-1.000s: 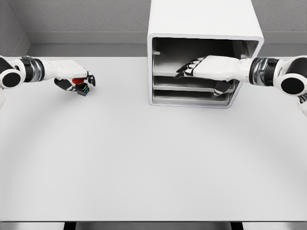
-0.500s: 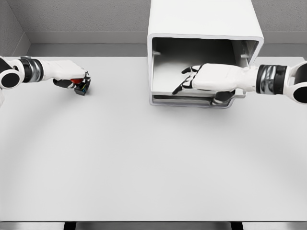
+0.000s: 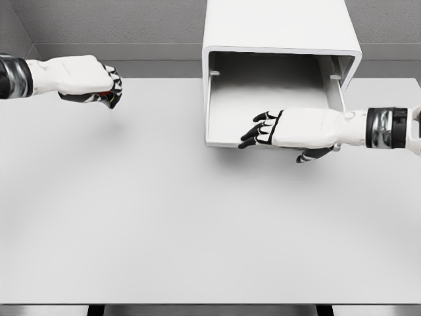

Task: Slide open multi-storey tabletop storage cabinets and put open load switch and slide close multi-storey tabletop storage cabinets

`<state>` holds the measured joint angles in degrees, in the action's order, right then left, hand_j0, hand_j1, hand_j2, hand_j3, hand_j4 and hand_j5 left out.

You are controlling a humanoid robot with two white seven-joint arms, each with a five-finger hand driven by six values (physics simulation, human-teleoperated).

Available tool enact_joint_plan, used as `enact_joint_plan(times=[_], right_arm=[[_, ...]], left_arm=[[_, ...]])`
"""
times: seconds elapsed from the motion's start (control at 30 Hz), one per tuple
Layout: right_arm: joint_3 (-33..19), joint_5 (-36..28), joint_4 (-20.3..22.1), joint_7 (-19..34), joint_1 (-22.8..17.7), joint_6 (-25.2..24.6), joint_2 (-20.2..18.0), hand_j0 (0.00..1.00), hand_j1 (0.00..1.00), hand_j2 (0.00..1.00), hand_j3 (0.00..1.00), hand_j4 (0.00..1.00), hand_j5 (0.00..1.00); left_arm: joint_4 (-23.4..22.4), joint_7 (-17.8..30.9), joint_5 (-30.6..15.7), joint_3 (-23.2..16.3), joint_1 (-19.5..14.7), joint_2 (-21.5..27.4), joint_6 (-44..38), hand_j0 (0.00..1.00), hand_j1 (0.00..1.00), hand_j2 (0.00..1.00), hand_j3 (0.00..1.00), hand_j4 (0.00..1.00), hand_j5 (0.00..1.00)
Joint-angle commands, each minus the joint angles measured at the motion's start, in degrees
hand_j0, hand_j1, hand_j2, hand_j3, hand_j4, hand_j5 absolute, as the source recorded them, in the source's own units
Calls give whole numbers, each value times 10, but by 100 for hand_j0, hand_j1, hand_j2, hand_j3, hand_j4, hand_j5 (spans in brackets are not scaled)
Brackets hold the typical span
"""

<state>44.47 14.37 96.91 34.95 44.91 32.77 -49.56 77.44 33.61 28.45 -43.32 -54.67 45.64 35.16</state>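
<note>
Cabinet: white storage cabinet (image 3: 279, 39) stands at the table's far edge, right of centre. Its top drawer (image 3: 263, 115) is slid out toward the robot; the pale drawer floor looks bare.
Right hand: right hand (image 3: 289, 128) lies across the drawer's front edge, fingers stretched leftward and a little spread, thumb tucked below the lip. Whether it grips the edge or only rests there, cannot tell.
Left hand: left hand (image 3: 85, 78) is raised at the far left, curled into a fist around the load switch (image 3: 105, 97).
Switch: mostly hidden in the fist; only a dark corner with a speck of red shows under the fingers. It hangs well apart from the cabinet.
Table: white table (image 3: 197, 230).
Step in hand: judged as the opening done, the carry starting.
Next move: left arm should travel right, over the open drawer, lower, then release. Right hand should likely clear the drawer front first, or the two may collide.
</note>
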Motion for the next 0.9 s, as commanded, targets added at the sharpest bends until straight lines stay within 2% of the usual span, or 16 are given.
enact_joint_plan(times=[0.0,0.07,0.13,0.33,0.5,0.87], right_arm=[[-3,4,6,1,0,15,-3,100,100,100,100,100,100],[-20,2,18,1,-6,22,-19,100,100,100,100,100,100],[-40,-9,18,1,-20,22,-21,100,100,100,100,100,100],[-57,-22,18,1,-20,22,-22,100,100,100,100,100,100],[-61,-38,18,1,-25,22,-33,100,100,100,100,100,100],[-33,-44,14,1,-34,22,-33,100,100,100,100,100,100]], left_arm=[[39,0,-34,2,0,25,-2,34,34,34,34,34,34],[75,0,-68,4,0,52,-2,34,34,34,34,34,34],[119,0,-83,5,-1,62,-2,33,33,33,33,33,33],[198,1,-105,21,-16,55,-2,34,34,34,34,34,34],[203,5,-105,20,-27,30,-2,34,34,34,34,34,34],[217,5,-110,25,-32,28,-2,34,34,34,34,34,34]])
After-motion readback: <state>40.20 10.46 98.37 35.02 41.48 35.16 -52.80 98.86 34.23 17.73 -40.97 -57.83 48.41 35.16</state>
